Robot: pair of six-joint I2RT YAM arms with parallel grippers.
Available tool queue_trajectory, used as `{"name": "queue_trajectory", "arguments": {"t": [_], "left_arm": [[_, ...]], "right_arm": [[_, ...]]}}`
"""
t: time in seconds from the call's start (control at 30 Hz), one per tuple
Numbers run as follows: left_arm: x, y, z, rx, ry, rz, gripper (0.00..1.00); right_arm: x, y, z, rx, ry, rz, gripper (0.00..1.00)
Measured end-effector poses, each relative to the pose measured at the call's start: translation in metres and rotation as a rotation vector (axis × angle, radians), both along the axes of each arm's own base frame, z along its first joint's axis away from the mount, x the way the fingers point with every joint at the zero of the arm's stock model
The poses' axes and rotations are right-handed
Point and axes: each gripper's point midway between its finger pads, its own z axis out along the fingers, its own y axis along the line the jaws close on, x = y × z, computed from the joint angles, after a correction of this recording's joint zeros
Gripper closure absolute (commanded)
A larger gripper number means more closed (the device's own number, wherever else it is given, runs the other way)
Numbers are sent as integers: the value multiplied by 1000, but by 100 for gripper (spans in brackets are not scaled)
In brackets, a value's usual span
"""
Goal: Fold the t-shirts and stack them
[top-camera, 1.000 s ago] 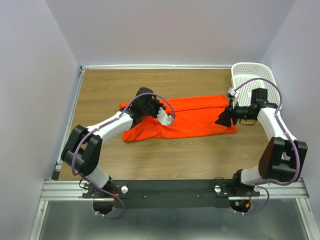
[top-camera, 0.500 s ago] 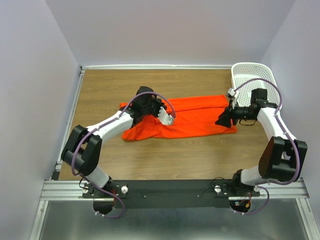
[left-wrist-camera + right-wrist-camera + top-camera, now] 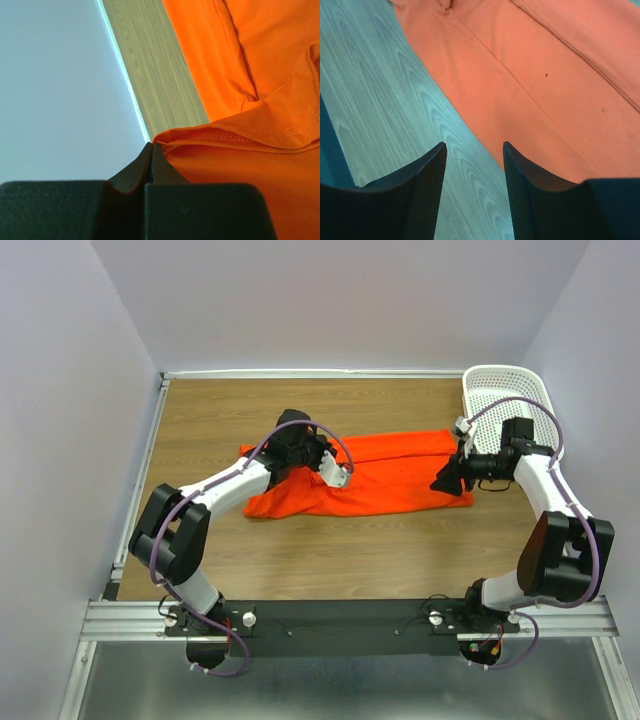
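The counter [image 3: 400, 550] is a wood-grain board running in long pale-brown planks. A thin white strip edges it at 9 and 12 o'clock. Plain pale lavender-grey walls close it in on three sides. A metal rail [image 3: 350, 612] carrying the arm bases crosses the 6 o'clock edge. A white perforated basket [image 3: 505, 390] sits in the 2 o'clock corner, its near side crossed by the right arm and its cable.

The orange-red t-shirt [image 3: 400, 475] lies flat across the middle of the counter, stretched from 9 towards 3 o'clock, with stitched hems and a few folds showing. Two tiny dark specks [image 3: 546, 75] mark the fabric in the right wrist view.

The left pincer [image 3: 151, 149] is fully closed, nipping a stitched hem of the shirt and lifting it into a ridge above the rest of the cloth. From above, its tips are hidden by the wrist and its cable loop, and the arm covers part of the garment's 9 o'clock end.

The right pincer [image 3: 474, 150] stands about half open with nothing between its black textured fingers [image 3: 431, 180]. It hangs over the shirt's edge at the 3 o'clock end, where fabric meets bare wood. The tips do not touch the surface.
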Motion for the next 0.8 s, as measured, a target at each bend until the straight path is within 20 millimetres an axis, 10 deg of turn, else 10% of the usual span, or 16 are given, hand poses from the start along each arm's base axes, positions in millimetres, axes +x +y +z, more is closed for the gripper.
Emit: {"name": "queue_trajectory", "arguments": {"t": [0.8], "left_arm": [[15,4,-20,18,34,17,100]], "right_arm": [[-4,1,-4,5,27,5,43]]}}
